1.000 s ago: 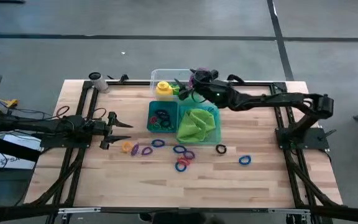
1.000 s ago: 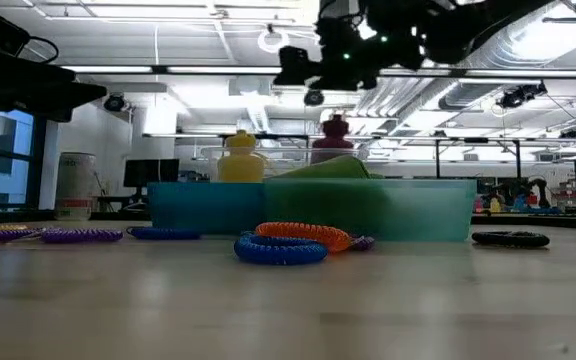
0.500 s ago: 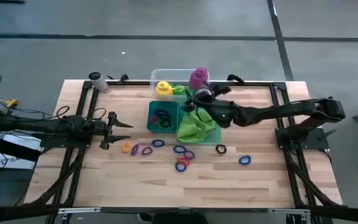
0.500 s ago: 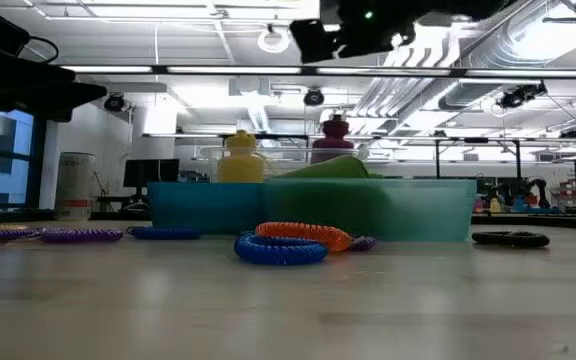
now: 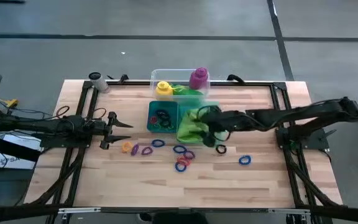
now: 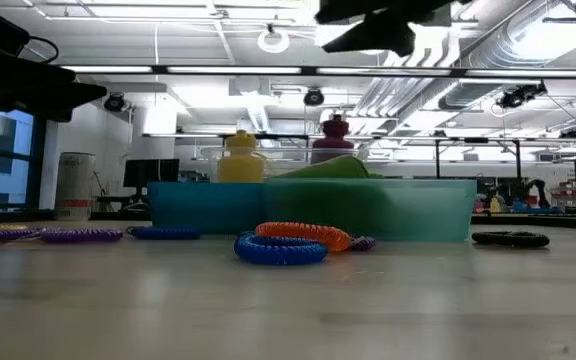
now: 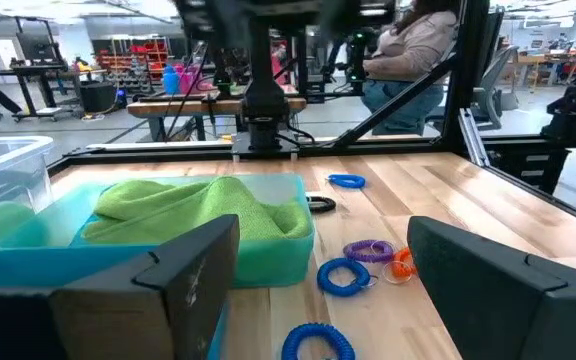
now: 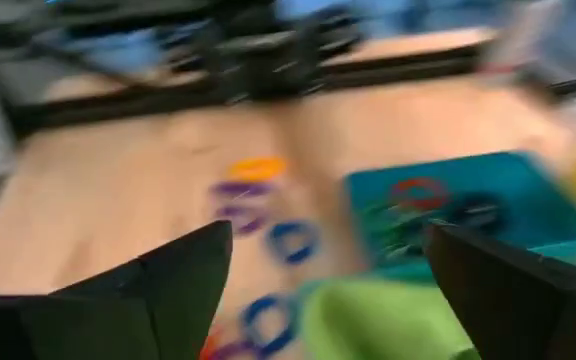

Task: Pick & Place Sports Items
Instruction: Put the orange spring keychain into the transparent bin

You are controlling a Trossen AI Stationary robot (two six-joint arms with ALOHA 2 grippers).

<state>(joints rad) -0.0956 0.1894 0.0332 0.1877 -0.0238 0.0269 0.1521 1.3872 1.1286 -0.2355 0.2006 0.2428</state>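
Note:
A yellow bottle (image 5: 163, 88) and a purple bottle (image 5: 198, 78) stand upright in the clear tub (image 5: 156, 74) at the far side. A lime-green cloth (image 5: 193, 129) lies bunched in the right half of the teal tray (image 5: 148, 124); small rings (image 5: 161, 118) lie in its left half. More rings (image 5: 181, 150) are scattered on the table in front of the tray. My right gripper (image 5: 194, 122) hovers open above the green cloth (image 8: 368, 315), with nothing between its fingers. My left gripper (image 5: 122, 124) waits open at the table's left, pointing level toward the tray (image 7: 268, 262).
Loose rings lie near the tray: orange (image 5: 127, 147), purple (image 5: 146, 150), blue (image 5: 245, 160) and black (image 5: 221, 149). A small white canister (image 5: 96, 78) stands at the far left corner. Bare wood lies along the near edge. A person (image 7: 413, 50) sits beyond the table's right side.
My right gripper has drawn back from above the purple bottle in the tub toward the table's near edge and now hangs over the green cloth in the tray. It still points at a shallow slant. The purple bottle stays upright where it was.

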